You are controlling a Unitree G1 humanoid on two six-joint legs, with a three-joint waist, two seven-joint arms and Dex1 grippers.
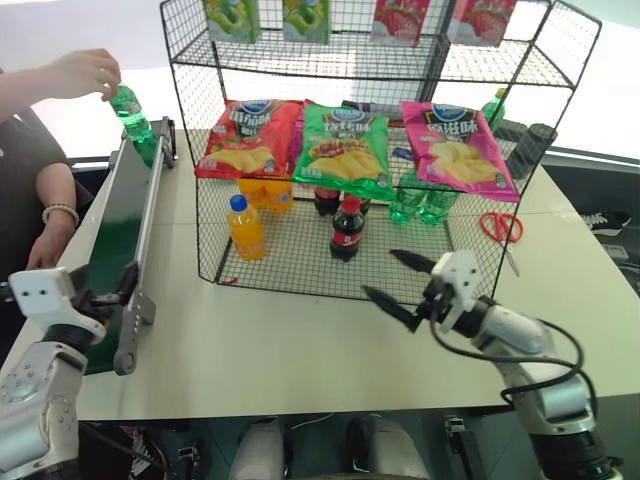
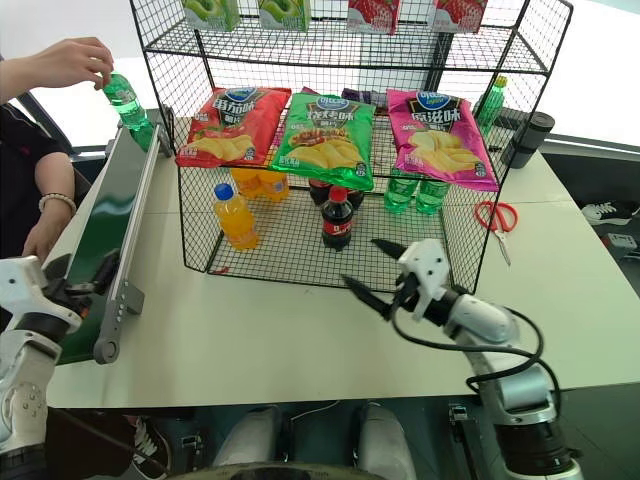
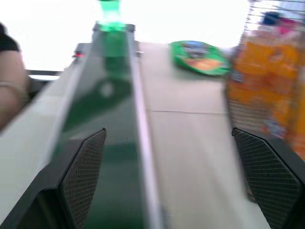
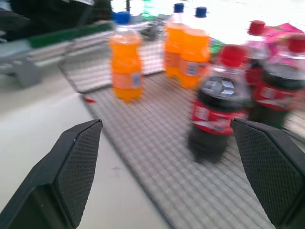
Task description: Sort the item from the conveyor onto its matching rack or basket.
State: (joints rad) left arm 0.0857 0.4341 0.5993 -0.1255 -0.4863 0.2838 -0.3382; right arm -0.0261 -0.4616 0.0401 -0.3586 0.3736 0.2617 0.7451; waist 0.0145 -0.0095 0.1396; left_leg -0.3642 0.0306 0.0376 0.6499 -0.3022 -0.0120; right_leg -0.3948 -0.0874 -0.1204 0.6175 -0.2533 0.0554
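Nearest the camera, low left of the head view, the left gripper (image 3: 167, 176) sits at the near end of the conveyor (image 1: 125, 225), fingers spread wide with nothing between them; the wrist view looks straight down the belt. Over in the lower right, the right gripper (image 1: 402, 282) hangs just in front of the rack (image 1: 190, 150), jaws wide apart and empty, pointed at the mesh floor where a cola bottle (image 1: 346, 228) and an orange bottle (image 1: 245, 227) stand. The bottle (image 1: 130, 113) we actually care about is way up in the upper left of the frame, at the far end of the belt, with a person's hand (image 1: 82, 72) pinching it by the top, so it isn't really ours to grab yet. My read on handling: small plastic soda bottle, looks full, so a bit of weight but nothing serious. The walls are smooth and round, probably slick, and they'll give some if squeezed hard. It's tall and narrow, so it should tip easily if nudged near the cap. I'd take it around the labelled middle of the body, fingers either side, not the neck. More green bottles (image 1: 420, 202) stand at the back right of the rack floor, so that's likely where it belongs.
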